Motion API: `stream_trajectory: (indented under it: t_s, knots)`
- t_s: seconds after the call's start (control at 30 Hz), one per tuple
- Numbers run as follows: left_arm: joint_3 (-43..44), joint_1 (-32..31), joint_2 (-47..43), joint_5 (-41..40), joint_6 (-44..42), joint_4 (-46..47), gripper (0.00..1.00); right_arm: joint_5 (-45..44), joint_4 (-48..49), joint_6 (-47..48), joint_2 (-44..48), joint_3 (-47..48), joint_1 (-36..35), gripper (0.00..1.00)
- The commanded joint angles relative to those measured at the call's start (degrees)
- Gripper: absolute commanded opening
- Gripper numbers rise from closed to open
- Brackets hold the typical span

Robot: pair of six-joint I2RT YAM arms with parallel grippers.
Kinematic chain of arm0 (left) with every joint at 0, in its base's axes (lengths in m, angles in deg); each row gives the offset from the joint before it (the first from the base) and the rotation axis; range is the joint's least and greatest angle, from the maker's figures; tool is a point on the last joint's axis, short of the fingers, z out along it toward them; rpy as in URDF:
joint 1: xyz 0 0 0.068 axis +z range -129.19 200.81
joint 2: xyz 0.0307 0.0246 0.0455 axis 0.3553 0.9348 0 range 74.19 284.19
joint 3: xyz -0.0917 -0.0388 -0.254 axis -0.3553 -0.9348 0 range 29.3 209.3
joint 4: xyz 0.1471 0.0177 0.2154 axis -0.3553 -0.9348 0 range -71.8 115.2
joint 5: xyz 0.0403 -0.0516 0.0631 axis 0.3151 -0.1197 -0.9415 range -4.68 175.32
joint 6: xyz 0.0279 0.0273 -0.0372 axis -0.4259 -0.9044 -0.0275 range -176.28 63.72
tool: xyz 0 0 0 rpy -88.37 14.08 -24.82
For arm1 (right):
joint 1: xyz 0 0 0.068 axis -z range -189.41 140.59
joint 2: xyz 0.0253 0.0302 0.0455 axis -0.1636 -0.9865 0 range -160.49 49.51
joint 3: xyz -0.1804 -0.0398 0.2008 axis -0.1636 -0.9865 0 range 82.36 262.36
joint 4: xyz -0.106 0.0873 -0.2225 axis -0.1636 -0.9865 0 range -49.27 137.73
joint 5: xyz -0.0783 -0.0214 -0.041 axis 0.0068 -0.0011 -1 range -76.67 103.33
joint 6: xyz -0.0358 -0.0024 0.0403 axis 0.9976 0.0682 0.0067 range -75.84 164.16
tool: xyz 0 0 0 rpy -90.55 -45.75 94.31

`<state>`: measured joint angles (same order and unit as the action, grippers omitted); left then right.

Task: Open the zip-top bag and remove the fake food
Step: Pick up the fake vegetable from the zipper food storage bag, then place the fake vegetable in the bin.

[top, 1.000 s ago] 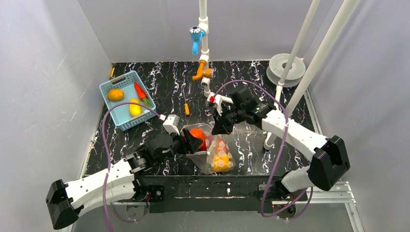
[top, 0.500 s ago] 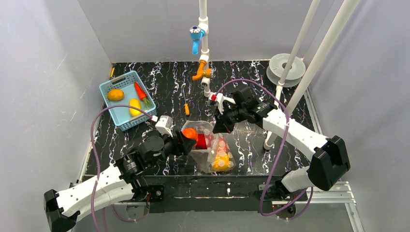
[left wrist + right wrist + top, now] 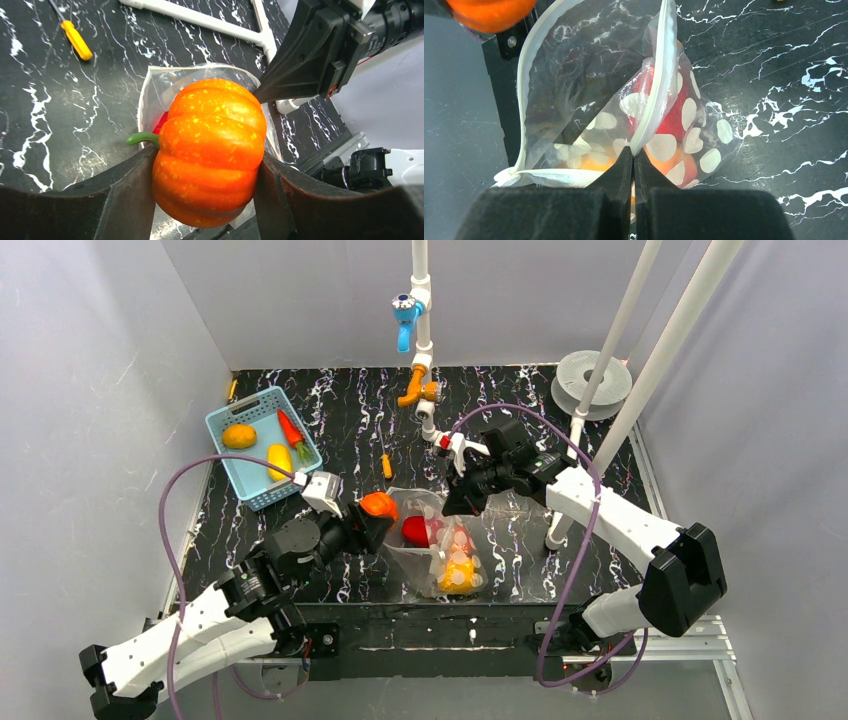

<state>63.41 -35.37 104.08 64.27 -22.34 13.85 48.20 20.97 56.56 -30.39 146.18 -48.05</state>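
right fingers (image 3: 616, 172) closed, pinching rim of zip-top bag (image 3: 574, 90); bag on desk (image 3: 774, 60) near front edge, red and orange pieces (image 3: 674, 120) inside. left fingers (image 3: 127, 197) spread, gripping orange pumpkin (image 3: 210, 150) beside bag mouth.

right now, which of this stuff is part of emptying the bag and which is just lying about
Job: zip-top bag, rim pinched by the right gripper; orange pumpkin in the left gripper; fake food inside the bag; blue basket holding three more pieces.
Lying about: orange-handled screwdriver; blue valve; grey spool.
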Motion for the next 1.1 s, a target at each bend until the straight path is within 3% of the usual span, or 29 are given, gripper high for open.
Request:
stream_trajectory:
  t_s: [0.0,0.23,0.43,0.67,1.07]
  knots:
    - [3.1,0.8,-1.9,-4.7,-2.9,-2.3,0.0,0.9,1.6,0.4,1.8,-0.4,0.2,0.01]
    - [5.4,2.7,-1.7,-7.4,-6.2,-4.3,0.0,0.8,1.6,0.4,1.8,-0.4,0.3,0.01]
    - [7.5,7.8,0.4,-5.0,-8.2,-5.2,0.0,0.9,1.6,0.4,1.7,-0.4,0.3,0.01]
    - [8.5,22.5,3.4,6.4,-7.7,-5.9,0.0,0.9,1.6,0.4,1.7,-0.4,0.3,0.01]
    - [10.3,38.9,12.4,12.8,-9.4,-1.7,0.0,1.0,1.8,0.4,2.2,-0.7,0.3,0.01]
